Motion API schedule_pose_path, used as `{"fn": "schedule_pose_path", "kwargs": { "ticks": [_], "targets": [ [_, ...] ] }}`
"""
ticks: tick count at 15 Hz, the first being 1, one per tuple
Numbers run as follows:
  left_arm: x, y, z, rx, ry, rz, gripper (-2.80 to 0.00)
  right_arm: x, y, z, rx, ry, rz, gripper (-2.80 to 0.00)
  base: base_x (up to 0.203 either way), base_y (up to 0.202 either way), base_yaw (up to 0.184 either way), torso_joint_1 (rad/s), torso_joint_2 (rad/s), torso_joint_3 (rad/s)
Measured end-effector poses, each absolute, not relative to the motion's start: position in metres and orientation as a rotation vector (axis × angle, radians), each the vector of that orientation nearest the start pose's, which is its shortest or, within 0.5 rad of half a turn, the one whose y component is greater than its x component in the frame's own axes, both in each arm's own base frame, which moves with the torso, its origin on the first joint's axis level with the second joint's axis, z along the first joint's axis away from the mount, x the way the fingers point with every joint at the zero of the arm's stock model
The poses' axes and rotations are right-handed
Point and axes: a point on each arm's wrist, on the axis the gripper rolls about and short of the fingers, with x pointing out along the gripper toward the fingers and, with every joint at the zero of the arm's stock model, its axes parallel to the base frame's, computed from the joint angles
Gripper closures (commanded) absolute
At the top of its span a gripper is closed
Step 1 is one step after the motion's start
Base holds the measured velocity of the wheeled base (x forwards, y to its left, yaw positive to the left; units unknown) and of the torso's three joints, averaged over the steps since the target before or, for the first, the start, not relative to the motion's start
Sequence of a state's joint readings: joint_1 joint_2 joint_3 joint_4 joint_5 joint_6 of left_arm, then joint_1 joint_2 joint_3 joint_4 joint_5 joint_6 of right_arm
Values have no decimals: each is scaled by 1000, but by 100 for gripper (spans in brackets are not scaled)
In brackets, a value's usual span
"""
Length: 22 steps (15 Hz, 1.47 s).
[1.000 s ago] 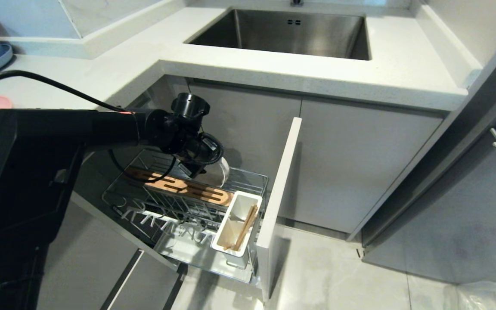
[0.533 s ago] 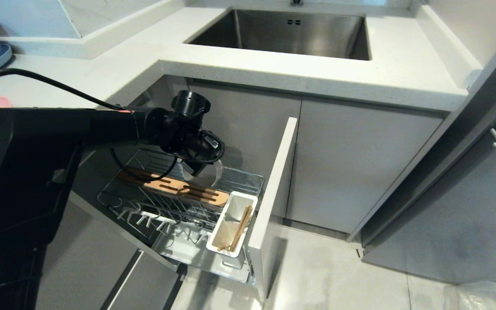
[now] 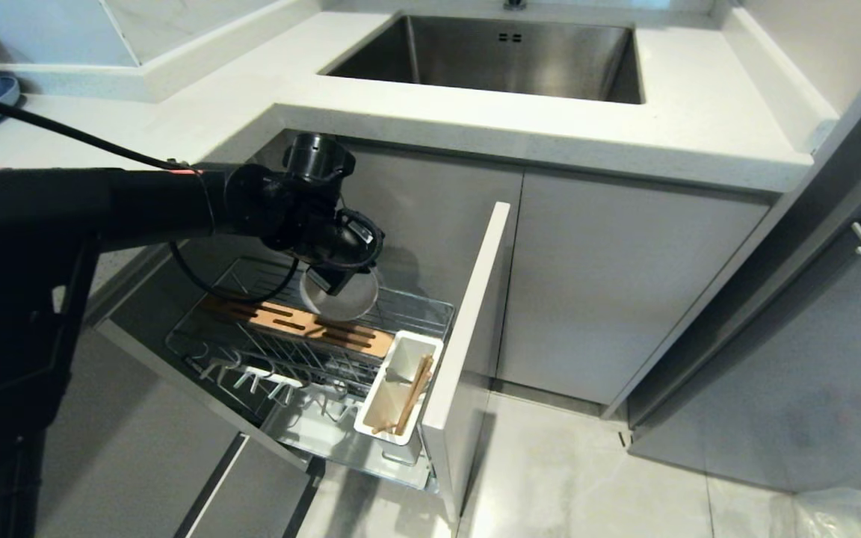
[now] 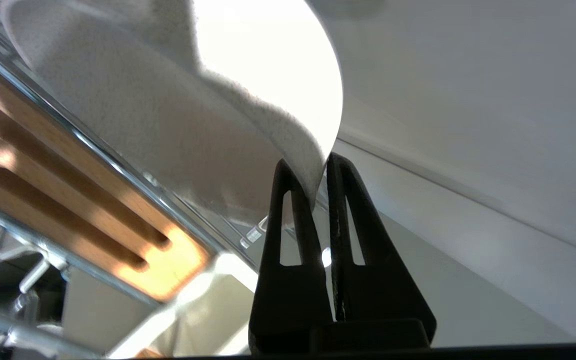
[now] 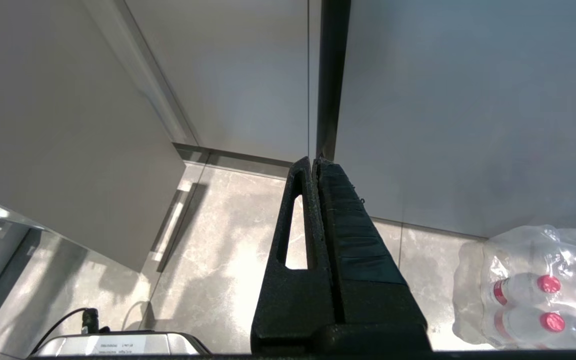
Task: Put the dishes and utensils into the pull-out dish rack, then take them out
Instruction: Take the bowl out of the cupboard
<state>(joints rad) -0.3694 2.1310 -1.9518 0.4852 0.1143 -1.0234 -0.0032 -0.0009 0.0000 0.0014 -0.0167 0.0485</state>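
Here our left gripper point(image 4: 318, 172) has its fingers pinching the rim of the cream-white bowl point(image 3: 341, 297), which hangs tilted on edge just above the wooden strip point(image 3: 303, 325) of the pull-out dish rack point(image 3: 408, 302), while our right gripper point(image 5: 314, 165), fingers pressed together, stays parked by the floor.

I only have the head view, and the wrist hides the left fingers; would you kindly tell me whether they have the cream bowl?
Observer: Yes. The left wrist view shows the left gripper shut on the rim of the cream bowl, one finger on each side of the wall.
Operator: Thank you. And where is the right arm?
Observer: It is parked. The right gripper is shut and empty, pointing at the floor.
Operator: Is anything lying near it?
Observer: A wrapped pack of red-capped bottles lies on the tiles.
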Motion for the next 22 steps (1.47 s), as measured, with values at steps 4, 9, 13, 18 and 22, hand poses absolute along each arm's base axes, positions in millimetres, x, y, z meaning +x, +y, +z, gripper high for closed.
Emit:
{"fn": "schedule_pose_path", "kwargs": {
  "ticks": [4, 9, 13, 18, 22],
  "targets": [
    [380, -151, 260, -859, 682, 49, 0, -23, 0, 75, 49, 0, -20, 0, 0, 0, 0, 0, 0, 0],
    [348, -156, 293, -862, 658, -16, 0, -23, 0, 75, 49, 0, -20, 0, 0, 0, 0, 0, 0, 0],
    [302, -153, 334, -851, 604, -85, 0, -23, 0, 75, 49, 0, -20, 0, 0, 0, 0, 0, 0, 0],
    [236, -133, 389, -657, 378, -125, 0, -23, 0, 75, 49, 0, -20, 0, 0, 0, 0, 0, 0, 0],
    [198, -93, 413, -451, 237, 41, 0, -23, 0, 75, 49, 0, -20, 0, 0, 0, 0, 0, 0, 0]
  ]
}}
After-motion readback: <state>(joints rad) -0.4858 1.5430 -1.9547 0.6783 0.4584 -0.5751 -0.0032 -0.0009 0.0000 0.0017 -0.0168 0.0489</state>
